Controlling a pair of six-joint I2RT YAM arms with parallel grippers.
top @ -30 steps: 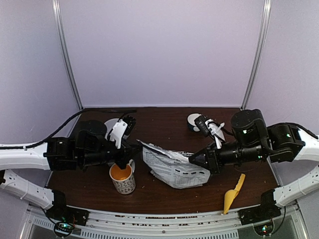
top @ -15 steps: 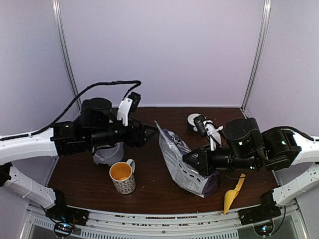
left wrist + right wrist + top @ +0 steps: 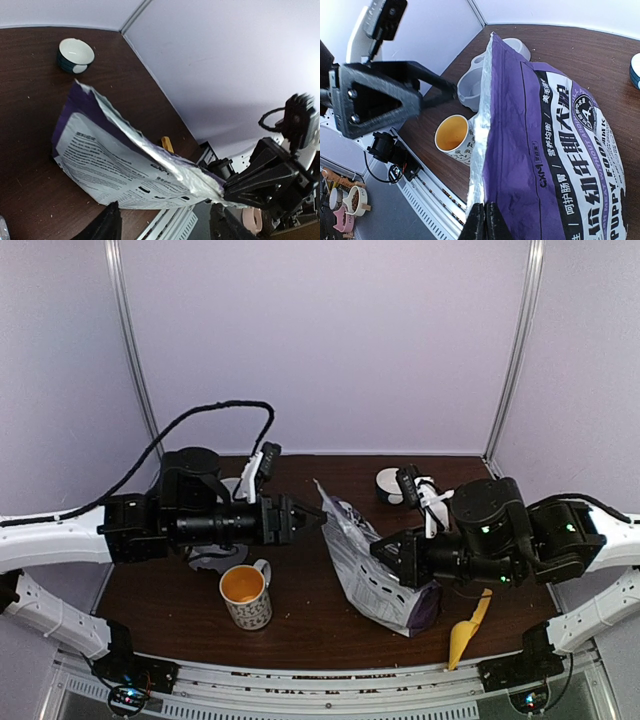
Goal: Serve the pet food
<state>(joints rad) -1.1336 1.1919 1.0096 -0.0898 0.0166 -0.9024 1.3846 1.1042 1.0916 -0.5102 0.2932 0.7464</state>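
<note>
purple foil fills the right wrist view. the right gripper [image 3: 482,220] is pinched shut on the silvery open lip of the puppy food bag [image 3: 560,150], which stands the sack upright so its mouth faces up and nothing spills. the pet food itself is out of sight, most likely down inside the bag. just across that lip the left gripper [image 3: 303,516] hangs with jaws spread and nothing in them, placed, i judge, to take the opposite corner and pull the mouth wide. past the lip on the left arm's side stands the orange-lined mug [image 3: 451,136], and further off the white feeding dish [image 3: 470,92], where a pour would go. the yellow scoop [image 3: 468,632] lies untouched back toward the right arm's base.
</note>
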